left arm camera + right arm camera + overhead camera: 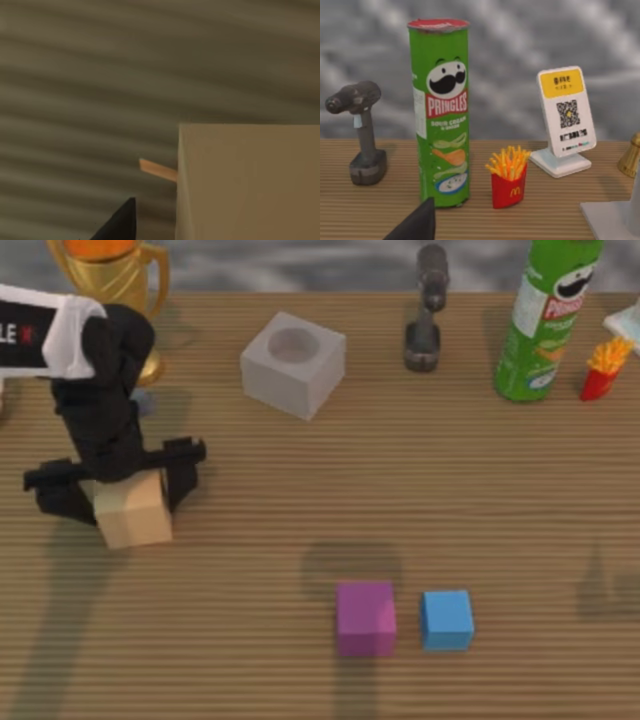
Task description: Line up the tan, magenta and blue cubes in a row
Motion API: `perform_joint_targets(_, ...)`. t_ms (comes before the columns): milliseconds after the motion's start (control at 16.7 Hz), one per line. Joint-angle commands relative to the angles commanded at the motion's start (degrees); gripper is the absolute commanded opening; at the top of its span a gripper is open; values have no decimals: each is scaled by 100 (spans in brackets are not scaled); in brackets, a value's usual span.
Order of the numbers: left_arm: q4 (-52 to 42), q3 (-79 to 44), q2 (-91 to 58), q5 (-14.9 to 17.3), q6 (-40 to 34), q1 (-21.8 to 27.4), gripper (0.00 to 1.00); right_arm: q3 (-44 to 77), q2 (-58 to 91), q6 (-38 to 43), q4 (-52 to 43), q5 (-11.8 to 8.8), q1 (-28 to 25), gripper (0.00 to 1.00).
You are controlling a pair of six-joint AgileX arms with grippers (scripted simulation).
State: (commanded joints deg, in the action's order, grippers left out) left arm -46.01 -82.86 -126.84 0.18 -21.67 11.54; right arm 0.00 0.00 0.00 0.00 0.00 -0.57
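Nearest the overhead camera is the left arm, reaching down over the left part of the wooden surface, its gripper set astride the tan cube with one dark finger on each side of the cube's far end, so the jaws look to be gripping the tan cube. From the left wrist camera the cube's pale face fills a good part of the picture, with one dark fingertip poking in close by. Well apart from it, towards the near edge and a little right of centre, the magenta cube and the smaller blue cube sit side by side with a narrow gap, the blue one to the right (they already make a short row of two). Along the far edge stand a gold trophy at the left, a pale grey block with a round hole, a dark power drill, a green Pringles can and a red carton of fries. The right arm is outside the overhead picture; its wrist camera looks across at the can, the fries, the drill and a small QR sign, with only a dark finger tip showing, so I cannot tell how its jaws stand.
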Motion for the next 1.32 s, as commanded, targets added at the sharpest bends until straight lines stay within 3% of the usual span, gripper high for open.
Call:
perform_joint_targets(480, 0, 0, 0, 0, 0, 0, 2, 0, 0, 0, 0, 0, 0, 100)
perform_joint_targets(1080, -41, -23, 56, -14, 13, -10, 0, 0, 0, 0, 0, 0, 0, 100)
perform_joint_targets(1320, -651, -361, 294, -21, -8, -67, 0, 0, 0, 0, 0, 0, 0, 100)
